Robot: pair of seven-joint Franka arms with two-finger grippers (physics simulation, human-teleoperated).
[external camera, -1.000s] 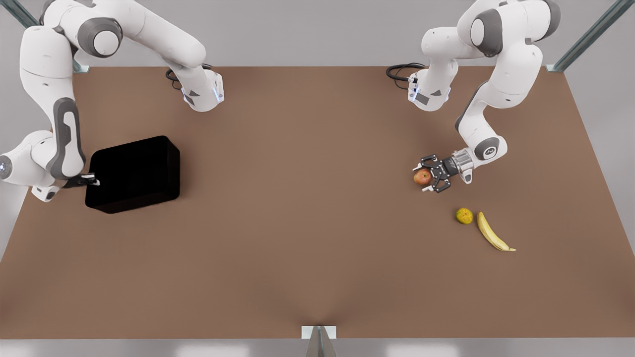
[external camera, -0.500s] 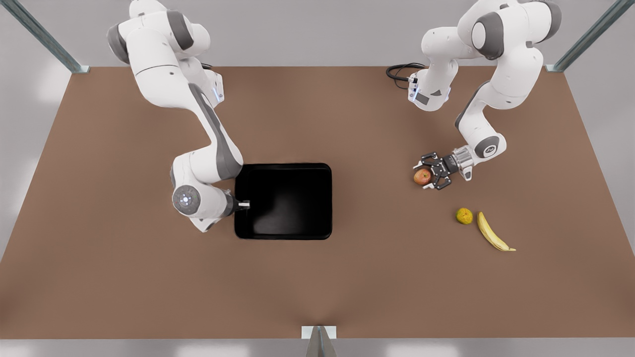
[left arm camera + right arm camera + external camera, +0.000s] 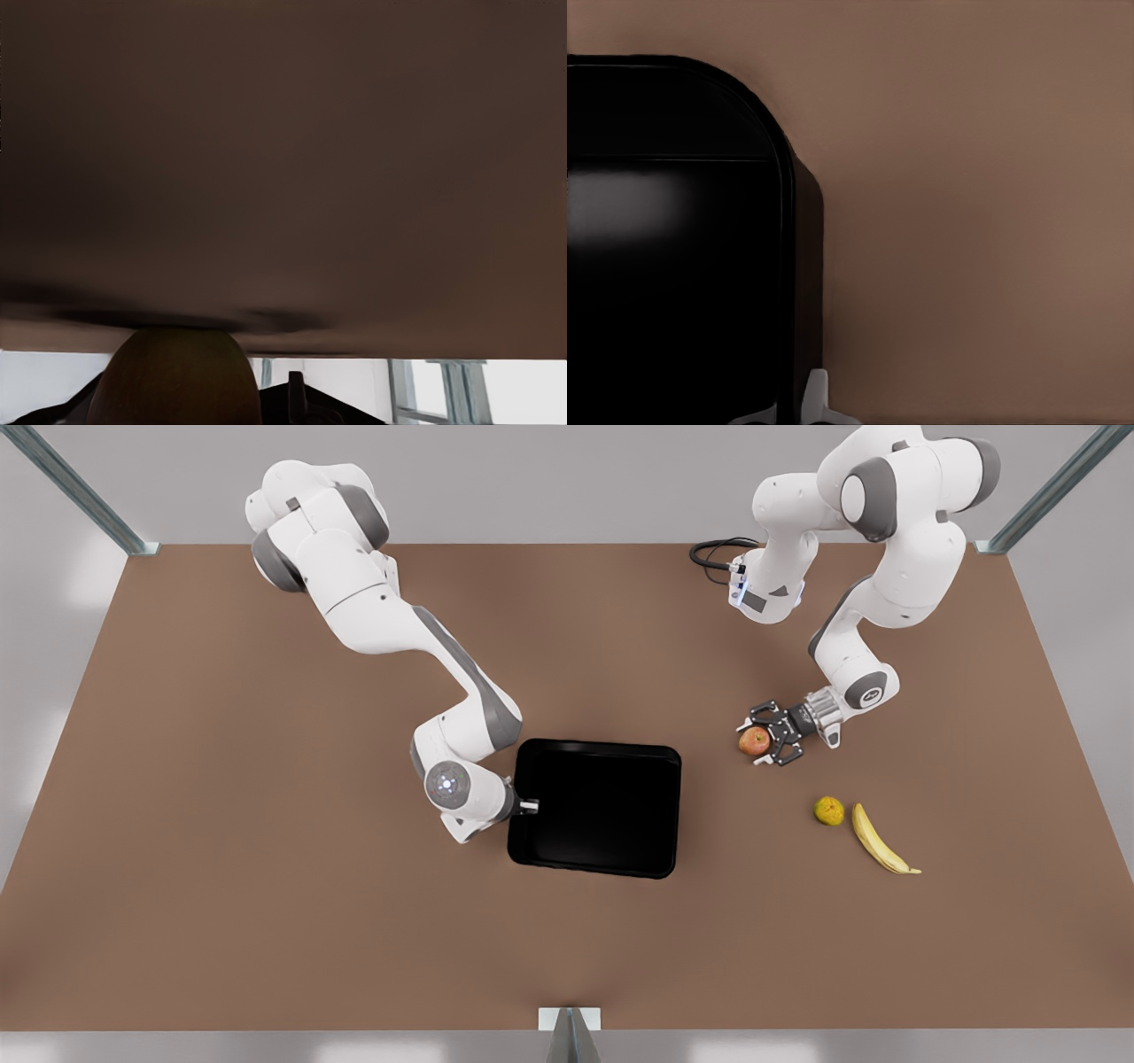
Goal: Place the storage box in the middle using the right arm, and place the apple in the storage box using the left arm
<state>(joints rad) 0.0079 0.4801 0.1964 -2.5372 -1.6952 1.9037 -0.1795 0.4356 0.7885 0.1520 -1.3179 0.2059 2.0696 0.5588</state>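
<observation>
**Box at mid-worktop, apple in the other claw**

The right claw (image 3: 529,807) pinches the rim of the storage box (image 3: 595,808), which sits near the middle of the worktop (image 3: 266,921). Well apart from the box, on the front view's right, the left claw (image 3: 769,735) is closed around the apple (image 3: 754,740), near a citrus (image 3: 829,810) and banana (image 3: 880,841).
</observation>
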